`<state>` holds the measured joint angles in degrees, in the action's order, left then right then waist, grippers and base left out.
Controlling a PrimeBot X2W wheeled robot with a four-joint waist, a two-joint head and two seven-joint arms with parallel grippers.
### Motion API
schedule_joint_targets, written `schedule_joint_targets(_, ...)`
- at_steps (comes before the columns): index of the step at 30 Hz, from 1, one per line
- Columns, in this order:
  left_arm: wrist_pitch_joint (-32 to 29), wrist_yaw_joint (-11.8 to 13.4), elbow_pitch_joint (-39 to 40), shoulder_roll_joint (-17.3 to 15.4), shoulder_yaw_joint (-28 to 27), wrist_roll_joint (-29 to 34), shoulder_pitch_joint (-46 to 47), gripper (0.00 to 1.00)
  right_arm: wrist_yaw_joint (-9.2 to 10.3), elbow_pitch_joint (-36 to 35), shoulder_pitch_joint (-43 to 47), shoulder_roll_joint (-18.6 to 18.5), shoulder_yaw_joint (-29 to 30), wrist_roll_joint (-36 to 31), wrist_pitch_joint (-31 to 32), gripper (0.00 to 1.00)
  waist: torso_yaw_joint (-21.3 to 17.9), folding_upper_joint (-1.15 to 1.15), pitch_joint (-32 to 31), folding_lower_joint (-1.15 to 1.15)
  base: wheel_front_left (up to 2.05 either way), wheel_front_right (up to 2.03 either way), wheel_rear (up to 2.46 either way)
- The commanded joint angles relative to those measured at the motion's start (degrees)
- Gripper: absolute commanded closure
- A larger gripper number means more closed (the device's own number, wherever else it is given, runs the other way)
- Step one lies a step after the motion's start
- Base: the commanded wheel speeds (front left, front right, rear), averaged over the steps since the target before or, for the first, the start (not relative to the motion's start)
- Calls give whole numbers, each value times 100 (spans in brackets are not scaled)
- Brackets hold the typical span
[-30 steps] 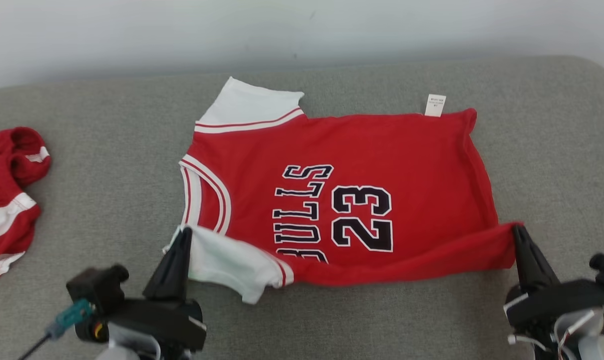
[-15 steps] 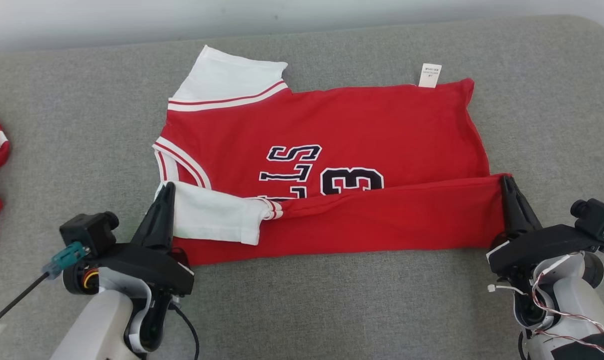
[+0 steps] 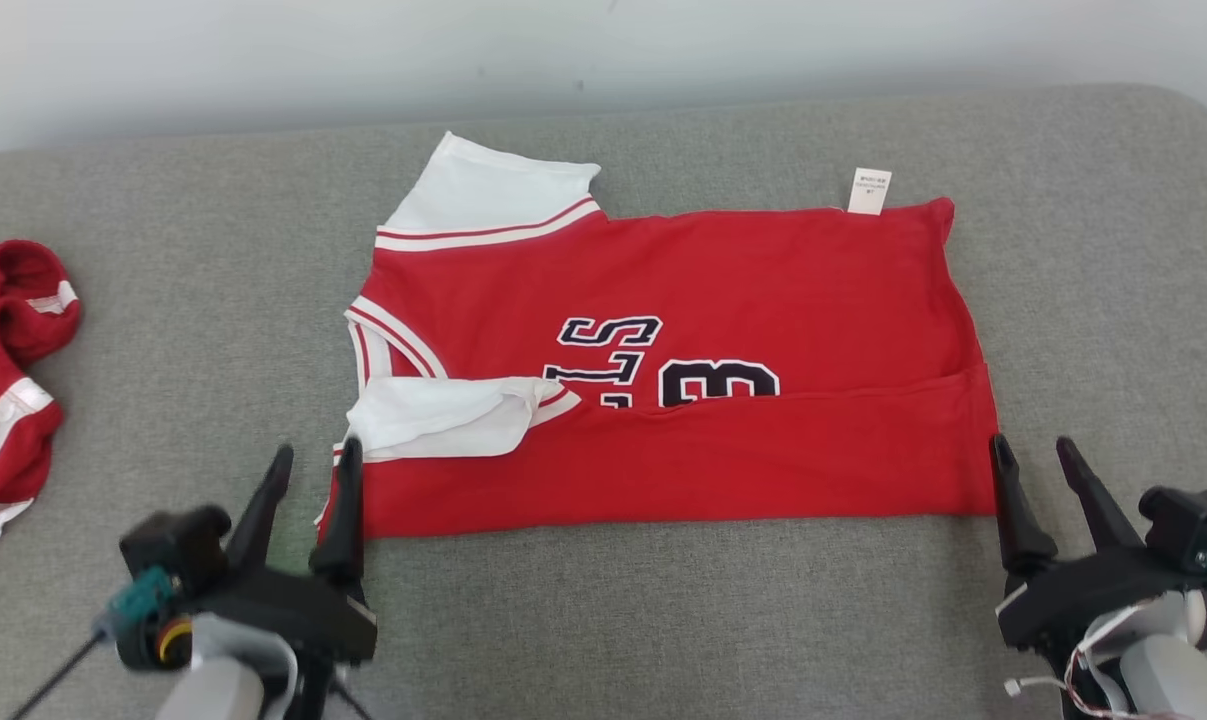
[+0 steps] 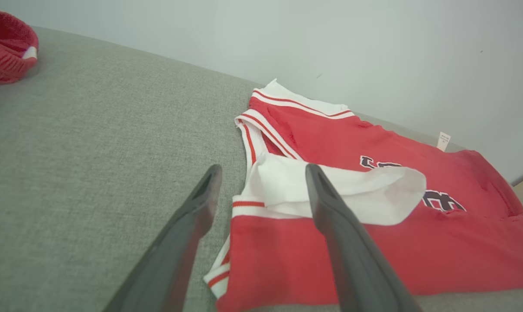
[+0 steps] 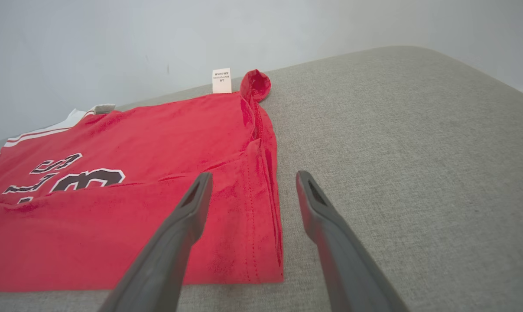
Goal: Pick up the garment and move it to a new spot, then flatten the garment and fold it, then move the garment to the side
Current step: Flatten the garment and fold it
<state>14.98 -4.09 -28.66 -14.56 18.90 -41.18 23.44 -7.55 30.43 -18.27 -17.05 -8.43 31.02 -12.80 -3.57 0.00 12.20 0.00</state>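
The garment point(image 3: 683, 300) is a red jersey with white sleeves and dark lettering, lying flat on the grey cushion point(image 3: 603, 620) with its near edge folded up over the number. My left gripper point(image 3: 313, 462) stands open at the jersey's near left corner, one finger over the cloth, nothing held. In the left wrist view its fingers point(image 4: 326, 208) frame the folded white sleeve point(image 4: 343, 190) of the garment point(image 4: 374, 260). My right gripper point(image 3: 1031, 450) is open just off the near right corner; the right wrist view shows the garment point(image 5: 114, 216) with its hem between and left of the fingers point(image 5: 192, 203).
A second red-and-white garment point(image 3: 3, 380) lies bunched at the cushion's far left. A white care label point(image 3: 869, 190) sticks out of the jersey's far edge. A pale wall point(image 3: 603, 60) runs behind the cushion, whose right end curves away.
Both grippers have let go of the jersey's near edge and opened, drawing back toward me. The folded edge now lies over the lower half of the lettering. The camera has shifted.
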Motion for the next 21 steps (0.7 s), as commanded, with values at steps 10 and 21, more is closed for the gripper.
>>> schedule_joint_targets(10, 24, -17, -58, 42, 18, 536, -775, 0, 14, 147, 391, -34, 90, -410, 17, 0, 19, 0, -104, 0, 0, 0, 0)
schedule_joint_targets(21, 24, -100, -668, 117, 78, 670, -327, 55, 14, 652, -25, 193, -22, -496, 109, 55, 27, 0, 35, 0, 0, 0, 0)
